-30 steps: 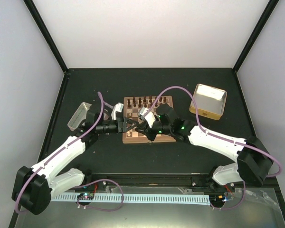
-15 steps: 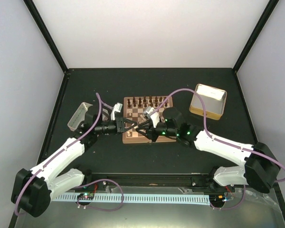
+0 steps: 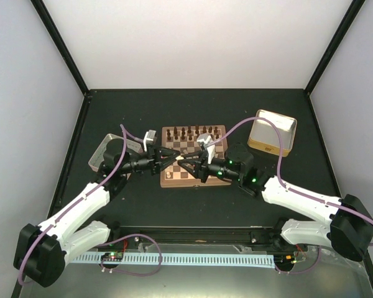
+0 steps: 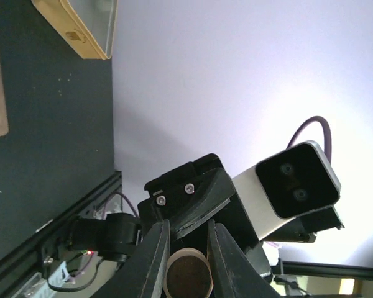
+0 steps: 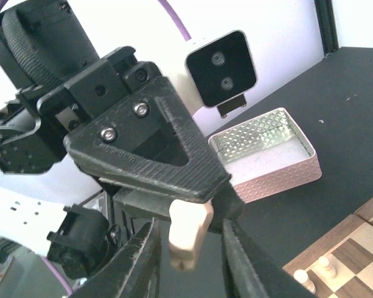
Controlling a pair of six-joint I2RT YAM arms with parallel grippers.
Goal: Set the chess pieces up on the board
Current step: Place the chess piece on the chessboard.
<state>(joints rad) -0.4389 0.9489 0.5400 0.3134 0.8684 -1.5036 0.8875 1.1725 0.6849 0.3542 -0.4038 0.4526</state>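
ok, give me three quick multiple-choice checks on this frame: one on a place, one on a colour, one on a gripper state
1. Where does the gold-sided tray sit relative to the board?
A) on it
B) to its right, toward the far side
C) to its left

2. What colour are the far-row pieces on the board?
A) pale cream
B) red
C) dark brown

3. Who clamps the pale piece held above the board?
A) left gripper
B) right gripper alone
C) nobody, it lies flat on a square

Answers:
1 B: the top view shows it off the board's far right corner.
2 C: that row reads dark brown against the checks.
3 A: in the right wrist view the left gripper's jaws are closed on the piece, while the right gripper's fingers stand clear of it on either side.
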